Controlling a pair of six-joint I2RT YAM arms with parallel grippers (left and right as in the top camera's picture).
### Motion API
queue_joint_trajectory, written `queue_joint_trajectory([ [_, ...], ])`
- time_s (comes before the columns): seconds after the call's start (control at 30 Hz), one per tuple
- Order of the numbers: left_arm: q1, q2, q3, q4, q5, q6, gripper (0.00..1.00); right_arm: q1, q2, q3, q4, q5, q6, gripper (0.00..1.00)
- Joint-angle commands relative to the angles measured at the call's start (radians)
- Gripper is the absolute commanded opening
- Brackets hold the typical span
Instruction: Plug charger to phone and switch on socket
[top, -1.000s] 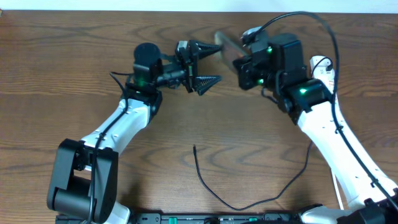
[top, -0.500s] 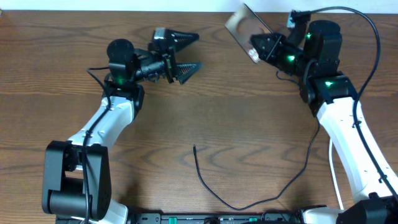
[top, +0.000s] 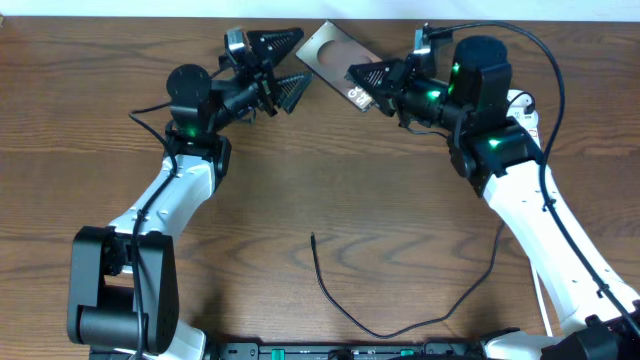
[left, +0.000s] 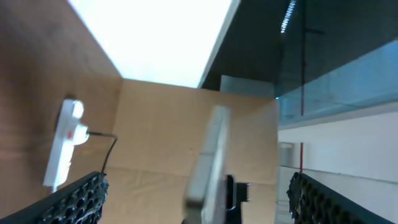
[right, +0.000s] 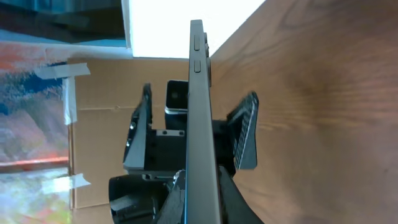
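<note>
Right gripper is clamped on one end of the dark, glossy rectangular phone, held above the brown wooden table. Left gripper faces it, jaws wide apart. The thin black charger cable lies loose near the front.

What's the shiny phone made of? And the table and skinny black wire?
The phone seems to have a glossy glass face: it mirrors a brownish glare. The table looks like wood or wood-print laminate, with brown grain lines. The charger cable looks like matt black rubbery plastic, since it lies in a loose curve.
</note>
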Motion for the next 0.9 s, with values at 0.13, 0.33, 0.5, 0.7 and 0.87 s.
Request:
queue_joint_trajectory([
  [0.13,-0.002,-0.023,0.028,0.017,-0.042,0.016,0.91,0.077,-0.008,0.014,0.016,0.061,0.135,0.01],
  [0.33,-0.02,-0.023,0.028,0.016,-0.042,0.016,0.87,0.119,-0.008,0.014,0.013,0.092,0.136,0.01],
  [0.5,-0.023,-0.023,0.028,0.016,-0.041,0.016,0.78,0.135,-0.008,0.014,0.012,0.105,0.154,0.01],
  [0.7,-0.03,-0.022,0.028,0.016,-0.042,0.016,0.5,0.148,-0.008,0.014,0.01,0.109,0.154,0.01],
  [0.87,-0.029,-0.023,0.028,0.016,-0.042,0.016,0.2,0.153,-0.008,0.014,0.009,0.108,0.154,0.01],
])
